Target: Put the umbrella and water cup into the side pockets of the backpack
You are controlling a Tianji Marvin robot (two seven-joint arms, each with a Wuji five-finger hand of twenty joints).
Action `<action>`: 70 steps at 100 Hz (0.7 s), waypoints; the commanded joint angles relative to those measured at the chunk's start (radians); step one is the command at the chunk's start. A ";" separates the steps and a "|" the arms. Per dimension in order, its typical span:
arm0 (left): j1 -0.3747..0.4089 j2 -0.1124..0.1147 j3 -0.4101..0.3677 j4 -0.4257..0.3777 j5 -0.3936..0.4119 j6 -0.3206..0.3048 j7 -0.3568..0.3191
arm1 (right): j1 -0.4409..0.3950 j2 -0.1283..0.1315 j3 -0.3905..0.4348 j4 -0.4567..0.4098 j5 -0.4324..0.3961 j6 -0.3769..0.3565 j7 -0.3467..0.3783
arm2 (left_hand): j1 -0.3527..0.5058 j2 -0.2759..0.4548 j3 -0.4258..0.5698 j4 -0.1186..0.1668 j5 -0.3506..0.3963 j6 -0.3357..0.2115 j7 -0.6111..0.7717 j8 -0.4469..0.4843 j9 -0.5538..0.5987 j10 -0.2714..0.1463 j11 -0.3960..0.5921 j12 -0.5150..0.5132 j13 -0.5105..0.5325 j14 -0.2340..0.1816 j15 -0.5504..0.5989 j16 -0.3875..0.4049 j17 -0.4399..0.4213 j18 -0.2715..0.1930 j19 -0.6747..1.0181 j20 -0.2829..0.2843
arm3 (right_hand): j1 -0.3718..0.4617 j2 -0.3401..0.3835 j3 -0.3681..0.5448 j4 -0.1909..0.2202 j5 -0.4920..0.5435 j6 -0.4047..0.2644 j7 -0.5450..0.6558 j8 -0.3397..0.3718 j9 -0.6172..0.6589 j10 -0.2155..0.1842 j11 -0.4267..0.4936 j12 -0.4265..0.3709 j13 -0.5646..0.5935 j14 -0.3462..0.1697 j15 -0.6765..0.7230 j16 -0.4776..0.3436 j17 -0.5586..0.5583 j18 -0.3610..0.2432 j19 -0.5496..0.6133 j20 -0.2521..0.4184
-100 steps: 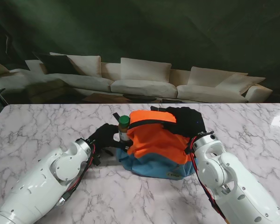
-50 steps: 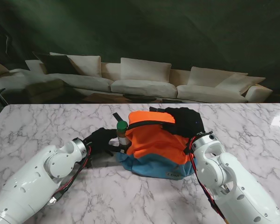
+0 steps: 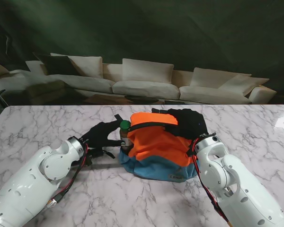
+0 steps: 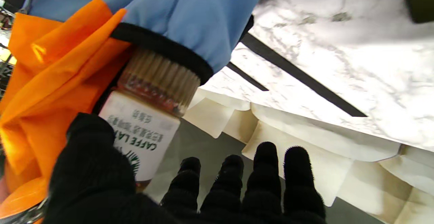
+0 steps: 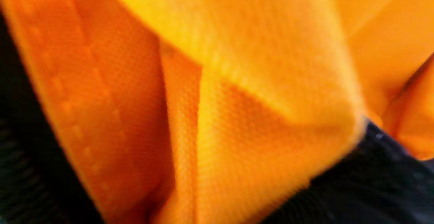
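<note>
We see a marbled bench (image 3: 47,123) before a pale sofa (image 3: 146,80). Our left hand (image 3: 102,136) is released, fingers (image 4: 268,169) spread, just beside the water cup (image 3: 125,135), which stands seated in the backpack (image 3: 156,149) side pocket (image 4: 190,23). Our right hand (image 3: 187,122) lies pressed on the backpack top; we cannot tell whether it grips the fabric.

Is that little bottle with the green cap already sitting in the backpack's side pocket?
Yes, the bottle has its base inside the blue side pocket of the backpack, ringed by the pocket's black elastic rim.
</note>
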 commanded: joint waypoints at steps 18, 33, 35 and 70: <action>-0.016 -0.012 0.027 -0.001 0.007 -0.016 0.028 | -0.008 0.000 -0.007 0.014 0.000 -0.001 0.013 | 0.184 0.073 0.020 0.030 0.209 -0.164 0.140 0.102 0.104 -0.047 0.050 0.053 0.064 -0.025 0.007 0.015 0.023 0.033 0.023 0.036 | 0.124 0.097 0.091 0.037 0.047 -0.148 0.048 0.036 0.010 -0.040 0.025 0.007 0.062 -0.029 0.029 0.011 -0.005 0.000 0.029 0.006; -0.020 -0.026 0.037 0.017 0.040 -0.035 0.113 | -0.002 -0.001 -0.005 0.007 0.004 -0.009 0.014 | 0.402 0.000 0.037 0.037 0.359 -0.215 0.348 0.337 0.204 -0.075 0.143 0.112 0.114 -0.034 0.037 0.032 0.043 0.040 0.072 0.039 | 0.124 0.096 0.089 0.037 0.048 -0.150 0.047 0.036 0.011 -0.039 0.024 0.006 0.062 -0.030 0.027 0.011 -0.006 0.000 0.028 0.006; -0.020 -0.027 0.037 0.016 0.042 -0.037 0.120 | -0.001 -0.001 -0.005 0.006 0.004 -0.010 0.013 | 0.417 0.000 0.037 0.038 0.374 -0.216 0.370 0.345 0.215 -0.078 0.155 0.116 0.120 -0.034 0.041 0.033 0.046 0.039 0.077 0.039 | 0.124 0.096 0.089 0.037 0.048 -0.150 0.048 0.036 0.011 -0.039 0.024 0.006 0.062 -0.030 0.027 0.011 -0.006 0.000 0.028 0.006; -0.002 -0.018 0.015 -0.010 0.034 -0.054 0.077 | 0.010 -0.005 -0.011 0.005 0.011 -0.015 0.001 | 0.484 -0.026 0.041 0.048 0.476 -0.222 0.540 0.260 0.292 -0.112 0.198 0.126 0.150 -0.049 0.041 0.026 0.049 0.049 0.101 0.016 | 0.123 0.097 0.088 0.038 0.049 -0.157 0.048 0.037 0.011 -0.042 0.023 0.006 0.062 -0.031 0.025 0.010 -0.006 0.001 0.028 0.006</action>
